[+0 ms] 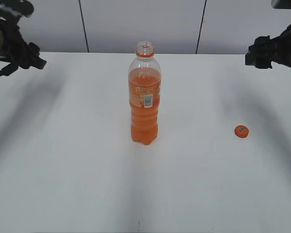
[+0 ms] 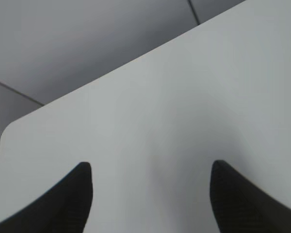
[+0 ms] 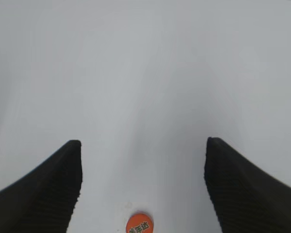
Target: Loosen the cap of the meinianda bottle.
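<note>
The table (image 1: 63, 184) is white and bare across its near half. Further in, off to the right, the cap (image 1: 241, 131) lies flat on the surface with its dark mark facing up, well apart from the bottle (image 1: 144, 97). In the right wrist view the cap (image 3: 139, 224) shows at the bottom edge, on the table between the two dark fingers (image 3: 43, 189) and touching neither.

The bottle stands upright near the middle of the table. Its mouth is open, with only the orange neck ring below the threaded rim. Orange soda fills it to about the shoulder; the part above is clear and empty. The label with its white barcode patch faces the camera.

Farthest back, both arms hang above the table's far corners. The left gripper (image 2: 150, 194) has its jaws spread with nothing between them, only table beneath. The right gripper (image 3: 143, 184) stands wide apart and empty too.
</note>
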